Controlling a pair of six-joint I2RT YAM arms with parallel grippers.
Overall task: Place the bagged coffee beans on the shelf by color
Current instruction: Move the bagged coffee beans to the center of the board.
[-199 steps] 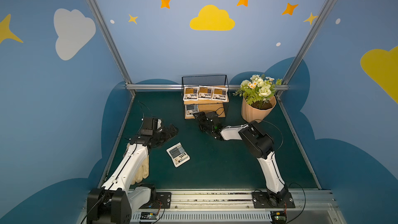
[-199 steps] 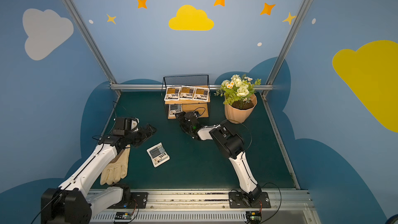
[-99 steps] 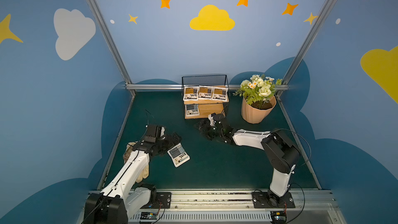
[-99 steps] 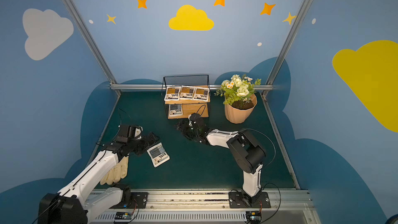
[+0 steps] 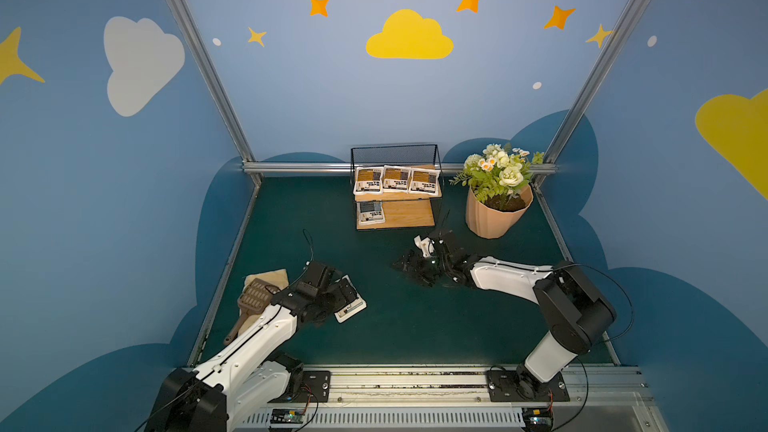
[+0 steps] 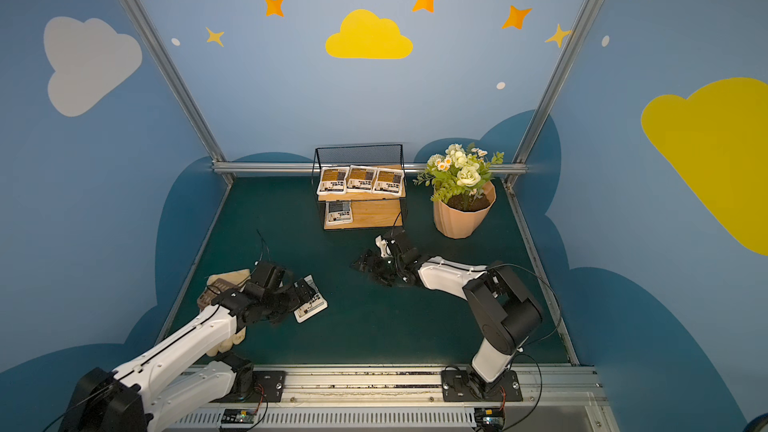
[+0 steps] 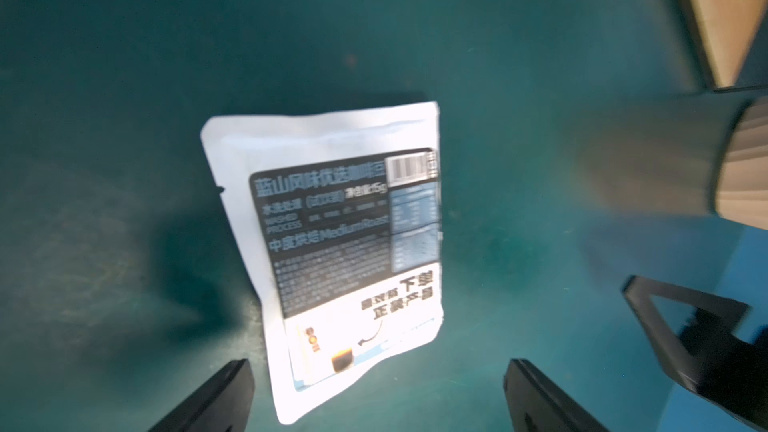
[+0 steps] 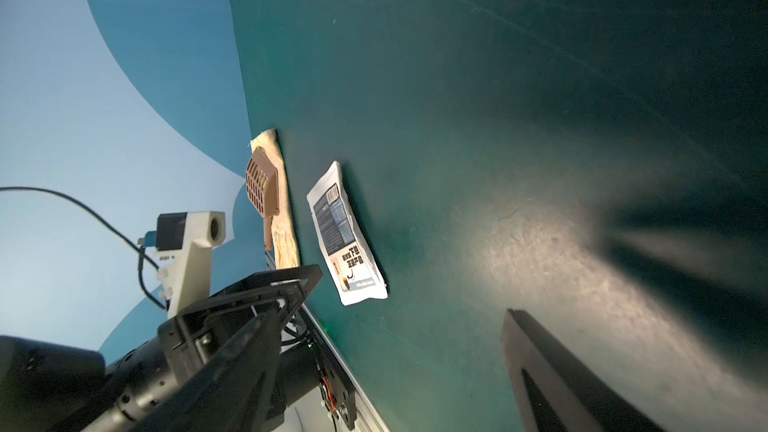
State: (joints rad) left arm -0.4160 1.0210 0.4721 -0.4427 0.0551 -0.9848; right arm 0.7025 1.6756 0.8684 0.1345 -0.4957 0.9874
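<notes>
Left tool (image 7: 374, 371): spread wide, with nothing gripped; one finger is set at each side of the near end of the loose pouch; whether they touch it cannot be told from the blurred wrist view

Loose grey-blue pouch (image 7: 345, 243): laid flat on the tabletop (image 5: 415, 326), label side up; it is found directly ahead of the left tool, and in both top views it is partly covered by that tool

Long axis: it runs roughly along the left tool's line of reach, slightly slanted; the short width is thus presented across the gap between the fingers

Nearer arm: the left, by far; the right tool (image 5: 411, 265) is held wide and empty, low over the tabletop, well apart from the loose pouch and nearer the shelf

Shelf (image 5: 409, 214): set at the back of the tabletop, beyond both tools; three orange-brown pouches (image 5: 396, 179) are lined up on the upper board; one shelved grey-blue pouch (image 5: 370, 211) is laid at the end of the lower board, with bare wood left beside it

Step judged: the last pouch is about to be pinched across its width; only this one is left off the shelf

Coming move judged: a close and a lift are called for, then a carry toward the bare part of the lower board; the slant may need to be squared before release
</notes>
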